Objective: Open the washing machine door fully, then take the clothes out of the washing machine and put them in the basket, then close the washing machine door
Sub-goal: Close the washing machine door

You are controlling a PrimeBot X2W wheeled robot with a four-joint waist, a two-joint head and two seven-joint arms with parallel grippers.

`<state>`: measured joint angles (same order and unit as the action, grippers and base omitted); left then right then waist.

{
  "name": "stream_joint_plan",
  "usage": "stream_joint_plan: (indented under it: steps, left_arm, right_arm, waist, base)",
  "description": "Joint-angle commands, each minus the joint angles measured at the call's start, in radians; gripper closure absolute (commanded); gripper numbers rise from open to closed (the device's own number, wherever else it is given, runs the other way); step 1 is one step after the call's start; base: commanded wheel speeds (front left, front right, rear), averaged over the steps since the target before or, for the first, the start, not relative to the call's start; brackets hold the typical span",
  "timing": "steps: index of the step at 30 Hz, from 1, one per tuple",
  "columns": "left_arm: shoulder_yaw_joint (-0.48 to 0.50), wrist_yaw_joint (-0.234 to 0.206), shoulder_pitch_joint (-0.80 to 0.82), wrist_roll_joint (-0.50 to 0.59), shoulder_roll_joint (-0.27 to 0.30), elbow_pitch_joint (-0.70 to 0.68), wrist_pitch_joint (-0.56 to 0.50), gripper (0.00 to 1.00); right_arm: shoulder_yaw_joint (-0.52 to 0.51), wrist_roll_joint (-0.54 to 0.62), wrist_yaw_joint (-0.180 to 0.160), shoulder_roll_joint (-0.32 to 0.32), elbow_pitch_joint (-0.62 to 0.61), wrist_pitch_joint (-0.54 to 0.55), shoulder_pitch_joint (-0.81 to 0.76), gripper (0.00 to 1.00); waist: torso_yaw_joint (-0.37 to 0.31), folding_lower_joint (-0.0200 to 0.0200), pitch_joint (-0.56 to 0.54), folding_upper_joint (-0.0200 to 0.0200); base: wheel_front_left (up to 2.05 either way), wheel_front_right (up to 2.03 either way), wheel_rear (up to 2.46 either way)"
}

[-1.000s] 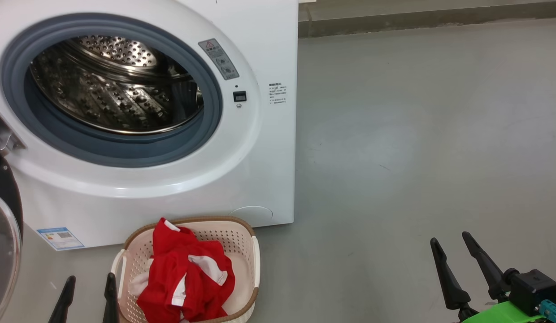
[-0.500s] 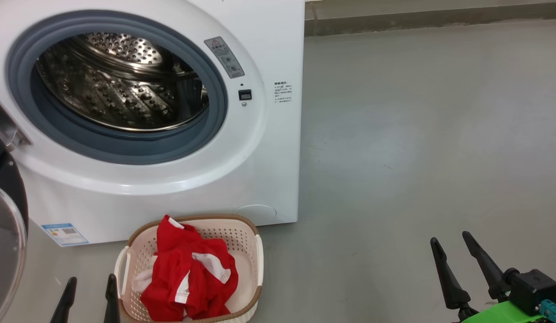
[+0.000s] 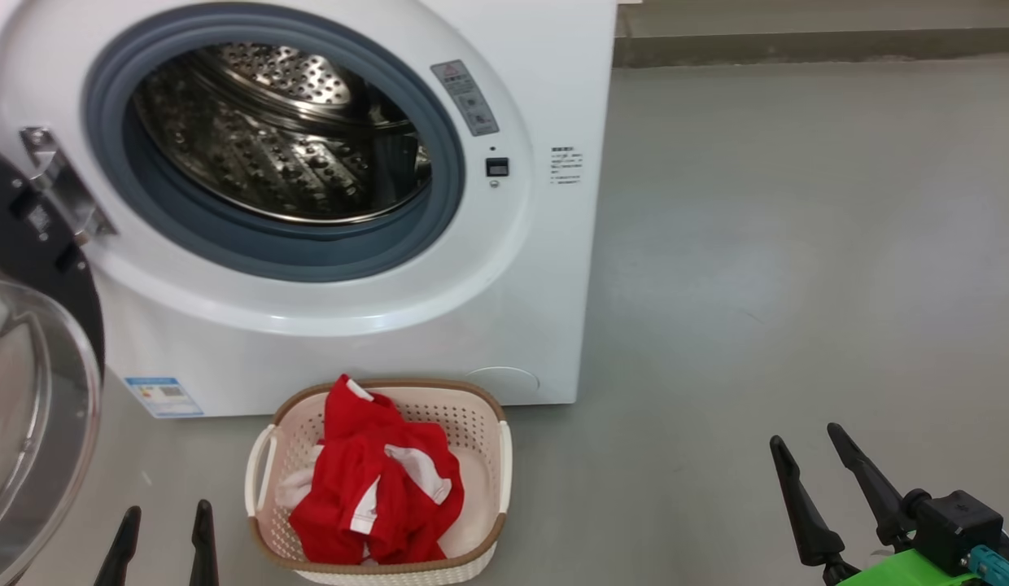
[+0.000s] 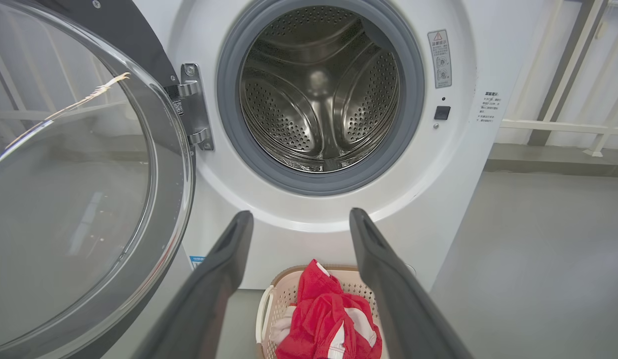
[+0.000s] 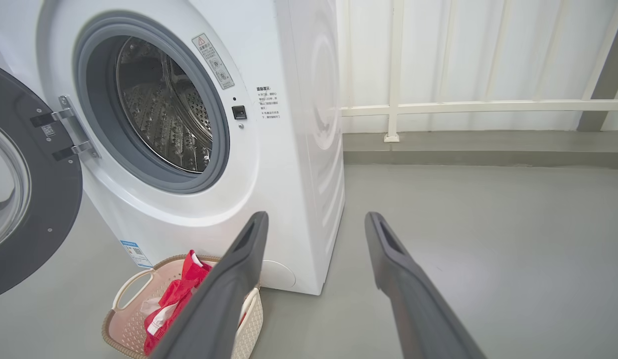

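Both your left gripper point(image 3: 166, 521), just beside the basket point(image 3: 498, 456), and your right gripper point(image 3: 805, 439), well apart over the floor point(image 3: 797, 244), have their fingers spread and empty. The clothes point(image 3: 378, 488) lie in the basket before the washing machine point(image 3: 545, 73), its door point(image 3: 32, 244) swung open.

The washing machine point(image 3: 545, 81) is plain white, with a grey rubber ring point(image 3: 268, 260) round a shiny steel drum point(image 3: 277, 163) dotted with rows of small holes. The washing machine door point(image 3: 32, 236) has a glossy black rim round clear glass. A label point(image 3: 163, 396) at the cabinet's lower left corner is blue and white. The basket point(image 3: 472, 423) is cream-white and peppered with holes, under a brown woven-look rim. The clothes point(image 3: 374, 488) are bright red with white trim. The floor point(image 3: 797, 244) is flat grey. The left gripper point(image 3: 167, 509) and right gripper point(image 3: 804, 437) are black, and the casing point(image 3: 903, 574) behind the right one is bright green.
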<state>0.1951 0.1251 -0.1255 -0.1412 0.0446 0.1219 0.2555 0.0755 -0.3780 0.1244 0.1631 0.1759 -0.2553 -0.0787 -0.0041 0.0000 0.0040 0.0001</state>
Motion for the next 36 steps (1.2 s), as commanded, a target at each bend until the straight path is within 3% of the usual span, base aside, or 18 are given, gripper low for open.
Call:
stream_joint_plan:
  steps: [1,26,36]
  left_arm:
    - [0.028,-0.001,0.009,-0.004,0.006,-0.020,0.006,0.00]
    - [-0.016,-0.073,-0.027,-0.056,0.006,-0.025,0.006,0.00]
    - [-0.022,-0.100,-0.035,-0.066,0.006,-0.025,0.006,0.00]
  right_arm:
    - [0.022,0.001,0.006,0.027,-0.024,-0.006,0.017,0.00]
    - [0.099,-0.012,0.006,0.055,0.001,-0.006,0.053,0.00]
    - [0.141,-0.018,0.006,0.064,0.013,-0.006,0.077,0.00]
  waist:
    - [0.023,0.0000,-0.002,-0.0001]
    - [0.335,0.0000,-0.013,-0.0001]
    - [0.429,0.0000,-0.022,-0.0001]
  base:
    - [0.00,0.00,0.00]
    - [0.00,0.00,0.00]
    - [0.00,0.00,0.00]
